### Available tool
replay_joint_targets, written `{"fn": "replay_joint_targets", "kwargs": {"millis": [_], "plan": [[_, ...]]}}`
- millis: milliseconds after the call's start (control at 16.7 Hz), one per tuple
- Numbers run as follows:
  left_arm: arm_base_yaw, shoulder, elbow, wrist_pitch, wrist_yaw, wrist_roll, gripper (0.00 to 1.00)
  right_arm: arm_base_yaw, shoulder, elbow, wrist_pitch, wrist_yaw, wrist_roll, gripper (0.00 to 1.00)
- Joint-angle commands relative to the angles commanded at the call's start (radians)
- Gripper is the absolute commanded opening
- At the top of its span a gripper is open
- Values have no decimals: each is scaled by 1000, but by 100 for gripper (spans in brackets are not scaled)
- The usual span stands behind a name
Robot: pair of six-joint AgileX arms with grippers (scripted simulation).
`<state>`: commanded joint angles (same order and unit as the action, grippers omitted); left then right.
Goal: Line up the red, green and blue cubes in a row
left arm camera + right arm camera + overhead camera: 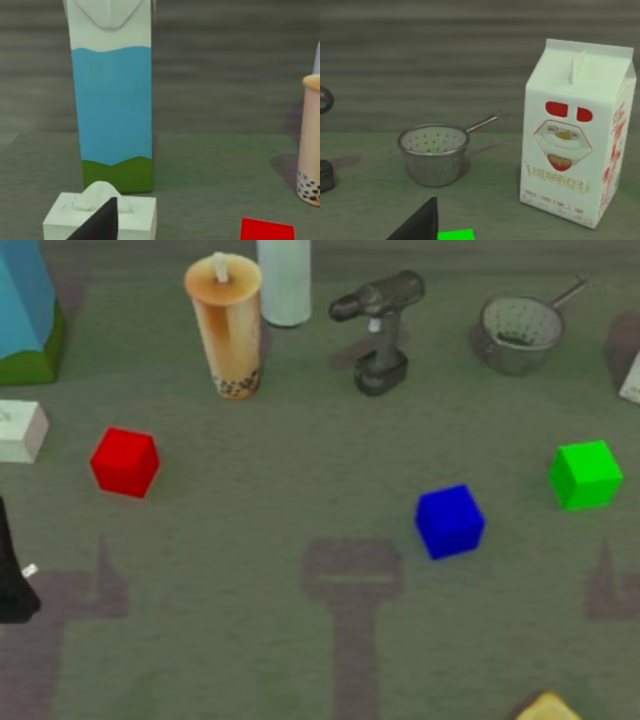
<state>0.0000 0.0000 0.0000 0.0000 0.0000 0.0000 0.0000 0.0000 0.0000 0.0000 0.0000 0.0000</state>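
Observation:
Three cubes lie apart on the green table. The red cube (125, 462) is at the left, the blue cube (449, 521) right of centre, and the green cube (586, 475) near the right edge. My left gripper (14, 590) sits at the left edge, in front of the red cube (266, 230). One dark finger (102, 225) shows, with nothing held. My right gripper (462, 225) is outside the top view. Its one visible dark finger (422, 225) hangs just beside the green cube (456, 235) and stands apart from it.
Along the back stand a blue-and-white carton (25, 310), a bubble tea cup (225, 325), a white bottle (284, 280), a drill (380, 330), a metal strainer (518, 335) and a white carton (577, 135). A tissue box (20, 430) lies far left. A yellow block (548, 708) is at the front edge.

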Motion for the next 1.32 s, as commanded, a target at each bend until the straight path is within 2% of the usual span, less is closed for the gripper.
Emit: {"fn": "replay_joint_targets", "kwargs": {"millis": [300, 540, 720, 1320], "plan": [[-6, 61, 62, -43, 1, 4, 100, 0, 0, 0, 0, 0, 0, 100], [-25, 290, 288, -186, 2, 17, 100, 0, 0, 0, 0, 0, 0, 100], [-43, 570, 538, -342, 2, 31, 100, 0, 0, 0, 0, 0, 0, 100], [-112, 1729, 1418, -947, 0, 86, 100, 0, 0, 0, 0, 0, 0, 100]]}}
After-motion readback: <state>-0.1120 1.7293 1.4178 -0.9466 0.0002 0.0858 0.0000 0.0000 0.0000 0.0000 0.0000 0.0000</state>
